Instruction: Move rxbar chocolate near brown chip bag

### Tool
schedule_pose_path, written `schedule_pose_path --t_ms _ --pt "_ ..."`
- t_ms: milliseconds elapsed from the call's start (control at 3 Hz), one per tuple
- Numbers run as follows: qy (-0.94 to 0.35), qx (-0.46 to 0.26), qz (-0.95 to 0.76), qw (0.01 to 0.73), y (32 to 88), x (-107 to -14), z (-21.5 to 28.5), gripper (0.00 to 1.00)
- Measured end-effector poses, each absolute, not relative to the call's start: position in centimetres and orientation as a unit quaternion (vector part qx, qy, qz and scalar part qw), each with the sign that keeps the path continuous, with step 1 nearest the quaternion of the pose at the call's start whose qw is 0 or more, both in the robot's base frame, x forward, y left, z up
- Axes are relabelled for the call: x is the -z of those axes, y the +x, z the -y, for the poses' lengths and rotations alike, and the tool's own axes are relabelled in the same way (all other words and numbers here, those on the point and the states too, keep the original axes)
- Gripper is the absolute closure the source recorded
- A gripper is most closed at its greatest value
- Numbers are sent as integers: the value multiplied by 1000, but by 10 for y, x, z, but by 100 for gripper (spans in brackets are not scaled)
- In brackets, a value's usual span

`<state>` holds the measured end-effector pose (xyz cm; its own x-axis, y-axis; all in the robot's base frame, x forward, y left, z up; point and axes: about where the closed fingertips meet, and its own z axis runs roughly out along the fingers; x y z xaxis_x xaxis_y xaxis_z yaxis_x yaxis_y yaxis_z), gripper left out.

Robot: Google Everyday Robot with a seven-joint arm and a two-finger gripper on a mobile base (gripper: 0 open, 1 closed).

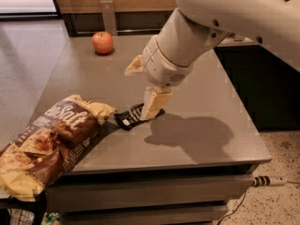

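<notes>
The rxbar chocolate [131, 116], a small flat black wrapper with white lettering, lies flat on the grey table [197, 97], just right of the brown chip bag's upper corner. The brown chip bag [51, 144] is large and crinkled and hangs over the table's front left edge. My gripper [143, 85] hangs directly above the bar's right end. Its cream fingers are spread apart, and the lower fingertip [152, 105] is well above the bar. The arm's white body fills the upper right.
A red apple [102, 42] sits at the table's far left. A dark cabinet stands to the right of the table. A cable lies on the speckled floor at the lower right. Grey floor lies to the left.
</notes>
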<state>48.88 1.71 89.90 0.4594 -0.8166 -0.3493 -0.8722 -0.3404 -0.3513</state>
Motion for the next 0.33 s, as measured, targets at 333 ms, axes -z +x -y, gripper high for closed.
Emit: schedule_pose_path --t_ms 333 --pt "-817 -55 -517 250 489 -899 -17 0"
